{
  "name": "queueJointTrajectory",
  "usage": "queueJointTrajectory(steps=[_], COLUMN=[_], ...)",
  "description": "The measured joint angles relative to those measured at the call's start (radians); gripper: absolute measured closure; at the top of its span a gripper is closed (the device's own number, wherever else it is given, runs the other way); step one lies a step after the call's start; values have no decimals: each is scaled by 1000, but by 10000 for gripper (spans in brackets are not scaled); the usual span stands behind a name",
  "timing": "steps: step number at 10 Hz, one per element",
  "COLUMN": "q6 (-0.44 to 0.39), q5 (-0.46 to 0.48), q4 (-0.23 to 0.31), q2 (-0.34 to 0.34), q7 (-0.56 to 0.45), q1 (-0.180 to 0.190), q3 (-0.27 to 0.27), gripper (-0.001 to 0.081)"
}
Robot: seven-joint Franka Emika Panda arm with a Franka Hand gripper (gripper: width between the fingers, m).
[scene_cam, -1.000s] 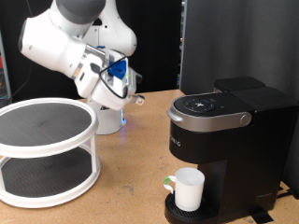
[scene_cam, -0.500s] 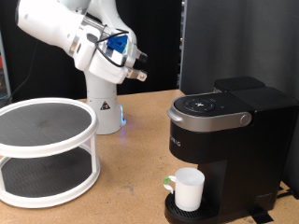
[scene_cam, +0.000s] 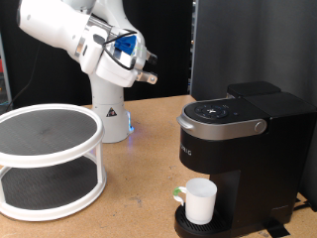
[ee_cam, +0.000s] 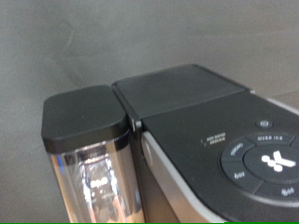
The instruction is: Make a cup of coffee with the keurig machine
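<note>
The cup point(scene_cam: 201, 201) stands on the round drip base at the lower middle of the exterior view, under the brew head of the keurig point(scene_cam: 238, 149), which fills the right half of the frame with its lid down. So the cup looks already placed.

The pincer point(scene_cam: 149, 77) hangs in the upper left-centre of that view, high above the desk point(scene_cam: 139, 188) and well apart from the machine, its tips turned toward the frame's right. Nothing shows between its fingers; they are spread wide open.

The wrist view looks down over the keurig's flat black lid point(ee_cam: 187, 93), the round button panel point(ee_cam: 266, 168) and the water tank point(ee_cam: 89, 159) beside it, so the hand seems aimed at the machine's top.

To do this well, I judge the approach should come down squarely over the top, pressing lightly and staying well above the cup, since a sideways push could shift the machine or knock the cup from under the spout.

A two-tier round stand point(scene_cam: 50, 159) sits at the lower left, out of the way.
</note>
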Motion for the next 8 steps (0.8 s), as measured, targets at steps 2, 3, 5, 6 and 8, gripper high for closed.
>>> queueJointTrajectory(steps=[2, 3, 5, 6, 8], q6=[8, 21, 29, 29, 29], q5=[-9, -67, -227, -246, -251], q4=[29, 54, 118, 144, 154], q2=[-7, -14, -15, -11, 0], q7=[54, 82, 124, 153, 165], q1=[7, 8, 12, 16, 15], q3=[40, 76, 157, 189, 199], gripper=[3, 3, 3, 3, 3])
